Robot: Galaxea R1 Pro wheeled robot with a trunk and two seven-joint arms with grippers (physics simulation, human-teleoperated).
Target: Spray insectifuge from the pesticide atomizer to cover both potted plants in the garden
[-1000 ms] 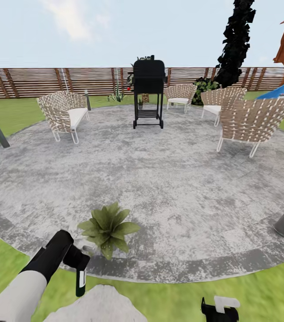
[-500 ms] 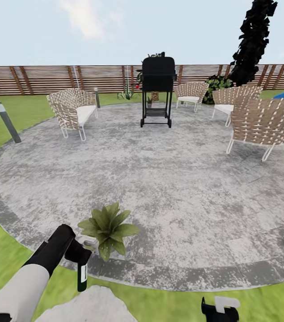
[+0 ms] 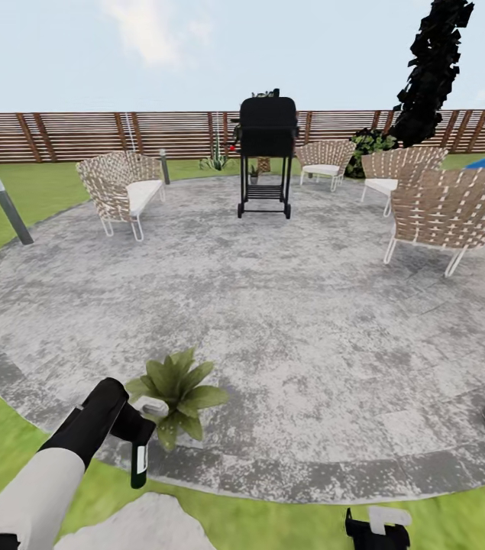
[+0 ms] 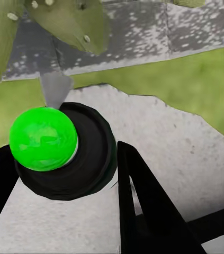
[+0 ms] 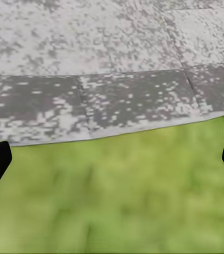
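Pesticide atomizer (image 3: 139, 458) hangs upright in the left gripper (image 3: 131, 428), clamped near its spray head, white label strip too small to read. It sits just beside the potted plant (image 3: 175, 388) at the paving (image 3: 288, 321) edge, above lawn (image 3: 288, 523). Right gripper (image 5: 112, 159) fingertips stand wide apart over grass

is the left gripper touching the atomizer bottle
Touching. In the left wrist view the left gripper has its black fingers on both sides of the pesticide atomizer, with no gap showing.
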